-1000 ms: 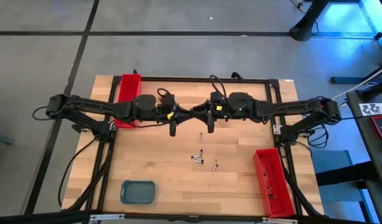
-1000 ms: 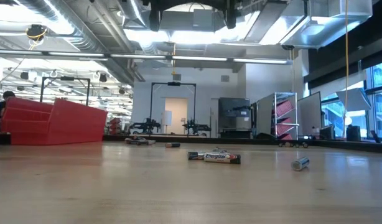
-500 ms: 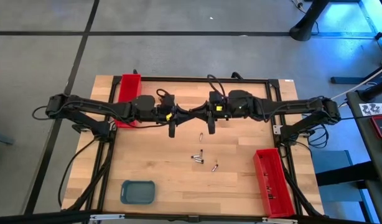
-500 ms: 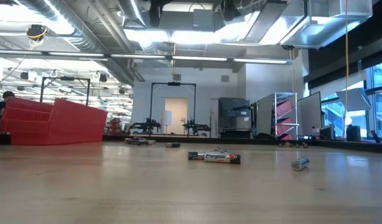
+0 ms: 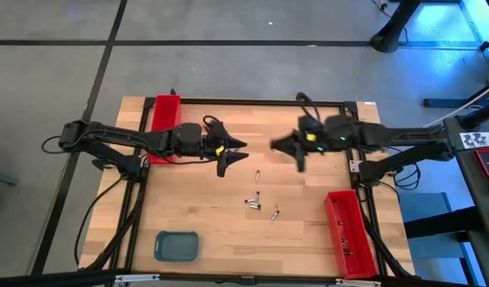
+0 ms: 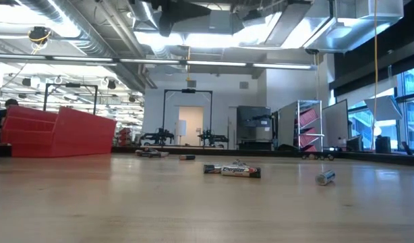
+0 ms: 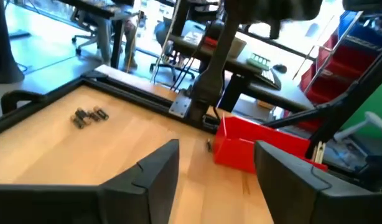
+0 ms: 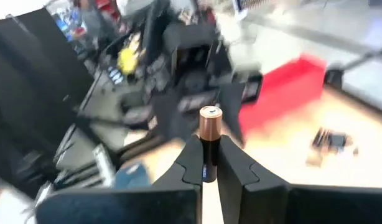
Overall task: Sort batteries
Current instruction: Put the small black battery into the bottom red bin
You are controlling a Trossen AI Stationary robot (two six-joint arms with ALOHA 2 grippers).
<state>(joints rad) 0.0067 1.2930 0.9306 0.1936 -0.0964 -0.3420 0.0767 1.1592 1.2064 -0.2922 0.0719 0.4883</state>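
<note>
Two hands are working: your left hand (image 5: 238,147) is hanging spread and empty over the surface's (image 5: 189,199) far middle, while your right hand (image 5: 276,144) is pinching one battery (image 8: 210,134). Four batteries (image 5: 258,198) are lying mid-surface. Two red trays: next, I judge, carrying it to the right-edge red tray (image 5: 346,231).

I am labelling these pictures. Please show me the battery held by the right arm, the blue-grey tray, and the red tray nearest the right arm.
battery (image 8: 209,134): right wrist view, upper body.
blue-grey tray (image 5: 177,245): high view, centre.
red tray (image 5: 349,233): high view, middle.
</note>
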